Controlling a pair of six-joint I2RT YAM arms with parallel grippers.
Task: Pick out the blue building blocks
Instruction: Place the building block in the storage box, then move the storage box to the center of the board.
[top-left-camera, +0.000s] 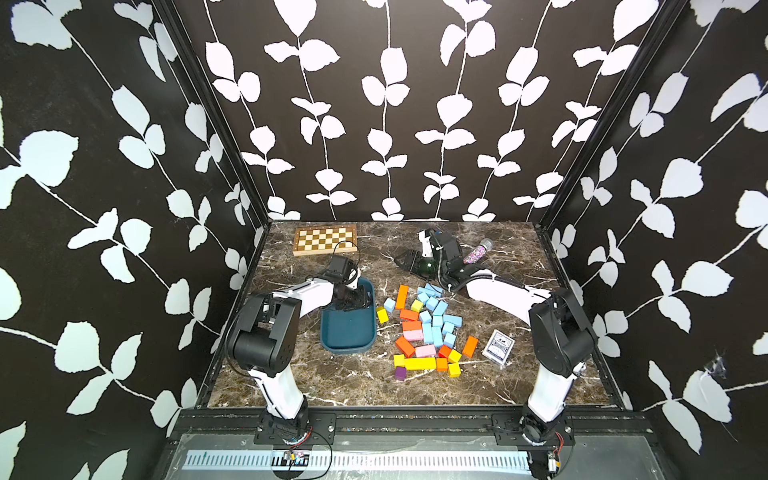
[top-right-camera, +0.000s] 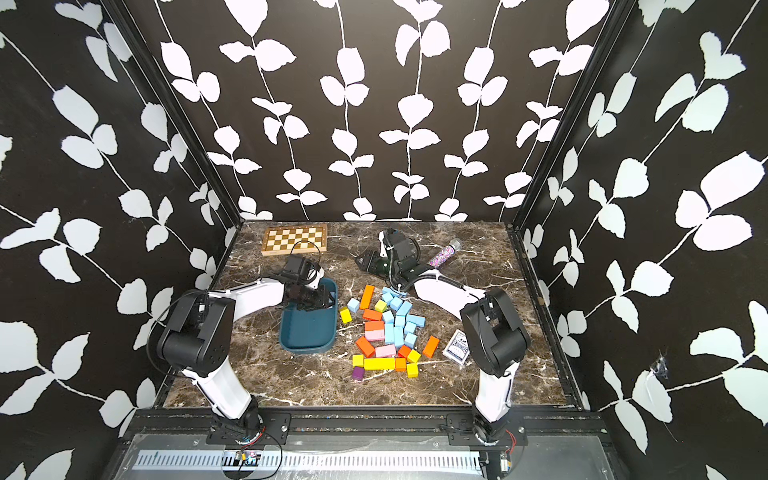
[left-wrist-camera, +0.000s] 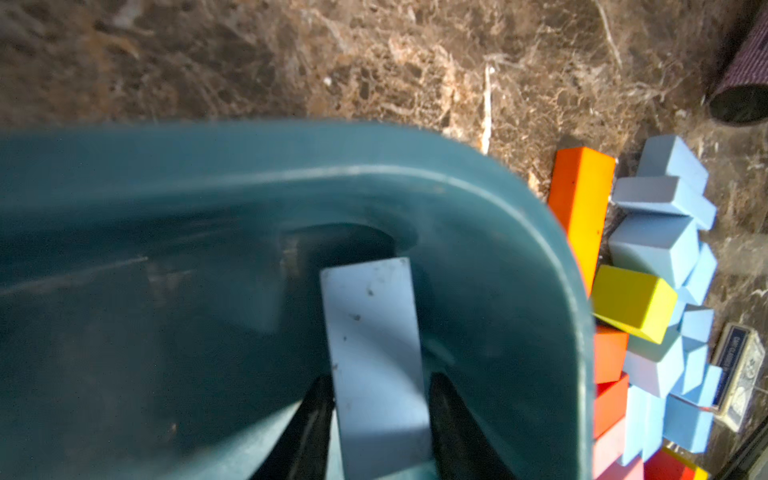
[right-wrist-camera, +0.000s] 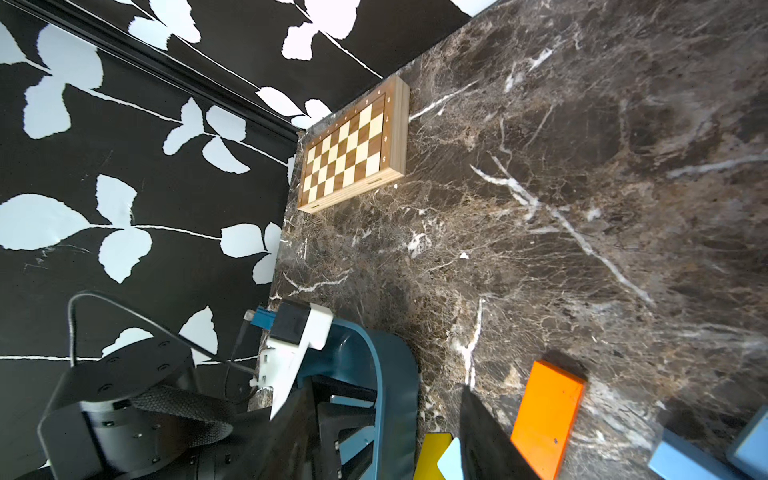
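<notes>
Left jaws astride blue block (left-wrist-camera: 374, 353) within teal tray (left-wrist-camera: 478, 216), grip unclear; right jaws parted, empty.

Black walls (top-left-camera: 374, 124) with white leaves, brown marble tabletop (top-left-camera: 353, 382)

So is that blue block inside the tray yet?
Inside: at the left pincer, the blue block is within the walls of the teal tray.

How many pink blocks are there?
2. One pink block lies mid-pile beside blue blocks; the second pink block lies nearer the front edge, between orange blocks. Others may hide under the pile.
</notes>
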